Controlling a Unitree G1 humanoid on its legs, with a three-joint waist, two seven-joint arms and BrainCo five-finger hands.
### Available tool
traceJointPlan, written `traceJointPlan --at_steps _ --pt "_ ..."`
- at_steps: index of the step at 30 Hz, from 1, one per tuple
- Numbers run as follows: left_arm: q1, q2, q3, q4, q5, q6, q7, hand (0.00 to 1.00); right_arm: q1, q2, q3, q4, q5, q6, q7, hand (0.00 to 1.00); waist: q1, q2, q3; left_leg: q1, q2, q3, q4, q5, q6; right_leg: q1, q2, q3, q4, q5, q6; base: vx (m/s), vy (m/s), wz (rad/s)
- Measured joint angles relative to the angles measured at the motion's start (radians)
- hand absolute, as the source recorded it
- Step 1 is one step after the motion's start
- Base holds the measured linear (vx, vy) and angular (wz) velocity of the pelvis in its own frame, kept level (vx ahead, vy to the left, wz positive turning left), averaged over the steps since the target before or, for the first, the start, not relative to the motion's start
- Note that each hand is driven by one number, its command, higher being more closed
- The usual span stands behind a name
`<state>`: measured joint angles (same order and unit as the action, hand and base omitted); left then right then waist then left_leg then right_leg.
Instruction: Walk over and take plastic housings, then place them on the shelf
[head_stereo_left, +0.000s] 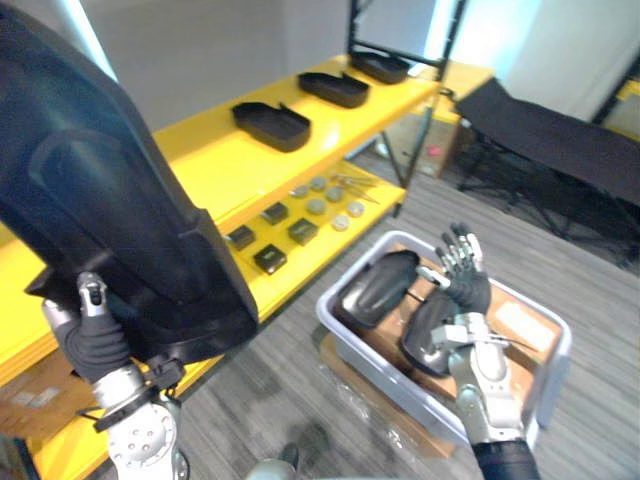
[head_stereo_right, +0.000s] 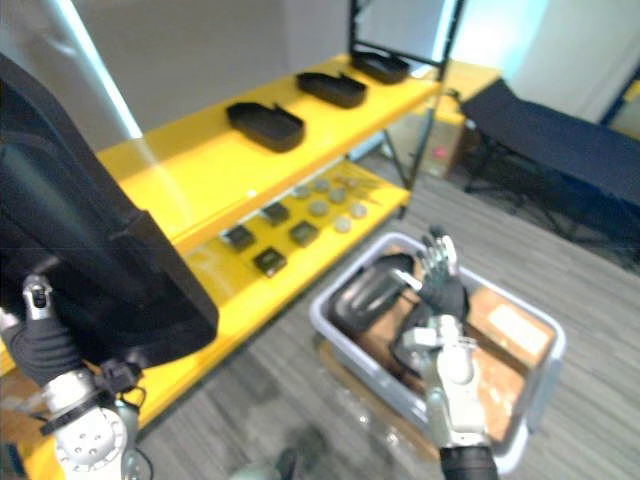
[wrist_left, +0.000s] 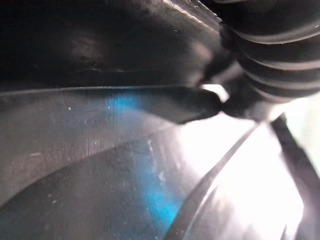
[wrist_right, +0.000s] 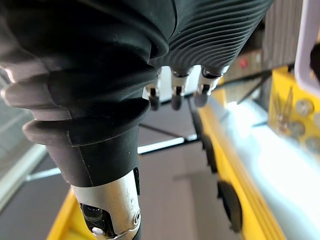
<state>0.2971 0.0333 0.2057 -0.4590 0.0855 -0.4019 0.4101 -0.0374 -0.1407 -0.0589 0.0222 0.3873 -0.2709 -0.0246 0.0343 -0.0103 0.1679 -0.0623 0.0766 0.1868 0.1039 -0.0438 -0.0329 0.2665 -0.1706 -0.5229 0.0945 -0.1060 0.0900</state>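
Clutching the housing (head_stereo_left: 110, 200) in my left hand (head_stereo_left: 92, 345); right hand (head_stereo_left: 466, 288) spread above the bin (head_stereo_left: 345, 340), its wrist view catching the shelf (wrist_right: 235, 172).

Black housing (head_stereo_left: 110, 200) raised left, three housings (head_stereo_left: 272, 124) on shelf (head_stereo_left: 200, 170), two in bin (head_stereo_left: 325, 308)

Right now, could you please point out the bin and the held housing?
bin (head_stereo_left: 380, 368): left eye view, near wall.
held housing (head_stereo_left: 110, 190): left eye view, broad dark face.
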Motion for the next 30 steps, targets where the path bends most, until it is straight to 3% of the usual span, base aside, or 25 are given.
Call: traceJointPlan --at_steps 2,5,7,14,16,17,18,19,20,21,22,23,26,27,28,29,30 --pt "-0.011 0.001 -0.028 0.031 -0.002 -0.004 -0.011 1.00 0.015 -0.007 -0.022 -0.002 0.000 -0.018 -0.003 0.00 -0.011 0.009 0.006 -0.001 0.019 0.111 0.008 0.018 0.026 0.009 -0.026 -0.046 0.052 -0.027 0.010 0.03 0.008 1.20" --pt "-0.020 0.001 -0.044 0.047 -0.002 -0.005 -0.022 1.00 0.019 -0.001 -0.016 0.010 0.000 -0.045 -0.001 0.00 -0.004 0.012 0.013 0.006 -0.029 0.091 0.002 0.056 0.012 -0.003 -0.090 -0.049 0.142 -0.072 0.011 0.04 0.070 0.65" --pt "-0.020 0.001 -0.042 0.047 -0.003 -0.005 -0.020 1.00 0.011 0.010 0.003 0.032 -0.001 -0.065 0.001 0.00 0.011 0.008 0.015 0.007 -0.042 0.094 0.009 0.051 0.018 -0.003 -0.103 -0.045 0.145 -0.072 0.010 0.03 0.055 0.06" --pt "-0.076 0.010 -0.060 0.060 0.002 -0.007 -0.025 1.00 0.013 0.038 0.013 0.038 -0.036 -0.083 -0.047 0.00 0.000 -0.008 0.027 0.004 -0.083 0.083 0.032 0.011 0.049 -0.009 -0.161 -0.045 0.230 -0.068 0.015 0.01 0.033 0.11" --pt "-0.141 0.046 -0.062 0.090 0.002 -0.011 -0.037 1.00 0.024 0.046 0.012 0.040 -0.045 -0.096 -0.067 0.00 -0.016 -0.011 0.032 0.012 -0.099 0.055 0.017 0.008 0.048 -0.090 -0.216 -0.009 0.436 -0.041 -0.018 0.01 0.076 0.42" --pt "-0.160 0.062 -0.061 0.095 0.003 -0.011 -0.041 1.00 0.024 0.051 0.011 0.040 -0.050 -0.109 -0.069 0.00 -0.021 -0.008 0.045 0.029 -0.103 0.039 0.000 0.011 0.052 -0.154 -0.239 0.043 0.557 0.008 -0.088 0.04 0.084 0.22" --pt "-0.172 0.079 -0.065 0.096 0.006 -0.011 -0.044 1.00 0.026 0.059 0.010 0.040 -0.053 -0.117 -0.069 0.00 -0.025 -0.006 0.062 0.062 -0.104 0.033 -0.028 0.011 0.053 -0.213 -0.252 0.110 0.661 0.104 -0.131 0.07 0.098 0.35" --pt "-0.186 0.106 -0.078 0.098 0.010 -0.010 -0.044 1.00 0.038 0.070 0.005 0.039 -0.061 -0.119 -0.064 0.00 -0.046 0.011 0.077 0.100 -0.097 -0.008 -0.064 0.015 0.059 -0.291 -0.224 0.222 0.779 0.140 -0.100 0.09 0.099 0.42" --pt "-0.193 0.117 -0.086 0.099 0.010 -0.010 -0.042 1.00 0.045 0.073 0.002 0.034 -0.064 -0.119 -0.061 0.00 -0.054 0.012 0.077 0.100 -0.092 -0.026 -0.065 0.017 0.062 -0.314 -0.193 0.254 0.787 0.070 -0.077 0.11 0.071 0.72" --pt "-0.223 0.134 -0.099 0.105 0.011 -0.009 -0.040 1.00 0.058 0.074 -0.004 0.013 -0.067 -0.121 -0.055 0.00 -0.064 0.011 0.076 0.095 -0.084 -0.057 -0.069 0.017 0.063 -0.348 -0.125 0.313 0.734 -0.012 -0.050 0.14 0.038 0.87" --pt "-0.255 0.146 -0.110 0.125 0.010 -0.009 -0.040 1.00 0.073 0.077 -0.015 -0.014 -0.067 -0.121 -0.037 0.00 -0.075 0.009 0.075 0.092 -0.084 -0.084 -0.077 0.018 0.063 -0.358 -0.067 0.351 0.621 -0.057 -0.035 0.14 0.011 0.86" --pt "-0.266 0.150 -0.112 0.137 0.010 -0.006 -0.040 1.00 0.076 0.079 -0.020 -0.024 -0.067 -0.121 -0.029 0.00 -0.079 0.008 0.074 0.092 -0.088 -0.096 -0.081 0.018 0.063 -0.363 -0.045 0.363 0.558 -0.070 -0.029 0.15 -0.033 0.67" --pt "-0.275 0.156 -0.113 0.158 0.008 0.004 -0.041 1.00 0.087 0.079 -0.024 -0.074 -0.065 -0.123 0.000 0.00 -0.081 -0.004 0.067 0.079 -0.102 -0.136 -0.073 0.021 0.055 -0.371 0.014 0.393 0.277 -0.053 -0.023 0.17 -0.103 0.52" --pt "-0.271 0.155 -0.116 0.158 0.008 0.014 -0.041 1.00 0.087 0.079 -0.018 -0.086 -0.065 -0.123 0.009 0.00 -0.075 -0.022 0.057 0.070 -0.122 -0.146 -0.067 0.018 0.047 -0.369 0.012 0.391 0.195 0.013 -0.035 0.22 -0.169 0.61" --pt "-0.265 0.150 -0.115 0.160 0.008 0.018 -0.040 1.00 0.083 0.076 -0.014 -0.086 -0.064 -0.122 0.018 0.00 -0.073 -0.027 0.052 0.064 -0.131 -0.148 -0.058 0.013 0.040 -0.358 0.009 0.384 0.172 0.019 -0.011 0.31 -0.199 0.32" --pt "-0.226 0.114 -0.121 0.158 0.008 0.037 -0.040 1.00 0.055 0.059 0.003 -0.080 -0.057 -0.118 0.032 0.00 -0.059 0.006 0.046 0.062 -0.106 -0.148 -0.048 0.009 0.031 -0.316 0.033 0.376 0.094 0.039 -0.013 0.25 -0.149 0.13" --pt "-0.219 0.109 -0.122 0.158 0.008 0.038 -0.040 1.00 0.052 0.057 0.008 -0.080 -0.057 -0.118 0.033 0.00 -0.057 0.010 0.043 0.063 -0.102 -0.148 -0.048 0.007 0.028 -0.309 0.037 0.374 0.083 0.040 -0.014 0.29 -0.165 0.09"
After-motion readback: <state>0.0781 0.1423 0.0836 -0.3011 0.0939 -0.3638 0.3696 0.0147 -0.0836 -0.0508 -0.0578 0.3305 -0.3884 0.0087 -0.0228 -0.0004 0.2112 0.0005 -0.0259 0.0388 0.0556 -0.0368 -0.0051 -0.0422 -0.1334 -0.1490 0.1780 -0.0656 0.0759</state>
